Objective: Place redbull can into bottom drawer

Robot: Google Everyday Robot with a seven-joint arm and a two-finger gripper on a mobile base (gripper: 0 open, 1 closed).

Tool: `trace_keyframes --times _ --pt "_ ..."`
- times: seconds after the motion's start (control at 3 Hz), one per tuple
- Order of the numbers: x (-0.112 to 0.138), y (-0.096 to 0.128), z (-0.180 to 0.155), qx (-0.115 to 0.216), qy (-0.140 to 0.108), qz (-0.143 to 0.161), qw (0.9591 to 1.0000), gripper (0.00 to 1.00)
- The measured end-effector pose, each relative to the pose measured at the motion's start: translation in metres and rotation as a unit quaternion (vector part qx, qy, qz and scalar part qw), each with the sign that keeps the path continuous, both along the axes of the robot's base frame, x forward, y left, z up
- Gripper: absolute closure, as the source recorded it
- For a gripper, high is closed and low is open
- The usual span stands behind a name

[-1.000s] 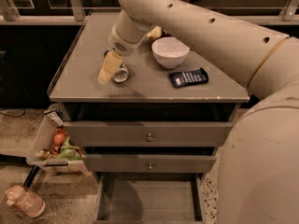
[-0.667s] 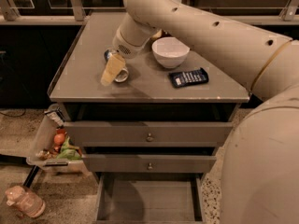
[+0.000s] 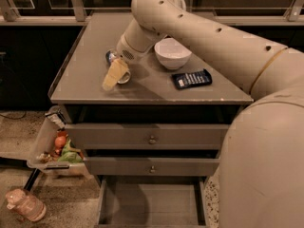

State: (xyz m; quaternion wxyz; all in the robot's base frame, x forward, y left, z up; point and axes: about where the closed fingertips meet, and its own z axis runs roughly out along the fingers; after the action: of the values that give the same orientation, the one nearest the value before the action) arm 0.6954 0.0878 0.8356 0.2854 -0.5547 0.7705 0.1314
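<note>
The redbull can (image 3: 125, 79) is on the cabinet top (image 3: 80, 80), mostly hidden behind the gripper (image 3: 114, 77), left of one white bowl (image 3: 172, 53) and one dark packet (image 3: 191, 79). Whether the gripper has hold of the can cannot be told. Of three drawers, the bottom drawer (image 3: 152, 201) is pulled out; the two upper drawers (image 3: 152, 136) are closed.

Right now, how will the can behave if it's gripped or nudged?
The can is slim and round: probably light, already on its side and apt to roll on the cabinet top. Smooth metal may slip. The gripper is at it, beside the bowl.
</note>
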Motion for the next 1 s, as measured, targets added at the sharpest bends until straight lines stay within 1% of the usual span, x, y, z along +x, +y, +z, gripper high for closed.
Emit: trace_keyframes --times 0.33,1.0 --pt "0.0007 0.0009 -0.0018 0.002 0.002 0.001 1.0 0.18" --pt "0.0007 0.001 -0.0018 0.002 0.002 0.001 1.0 0.64"
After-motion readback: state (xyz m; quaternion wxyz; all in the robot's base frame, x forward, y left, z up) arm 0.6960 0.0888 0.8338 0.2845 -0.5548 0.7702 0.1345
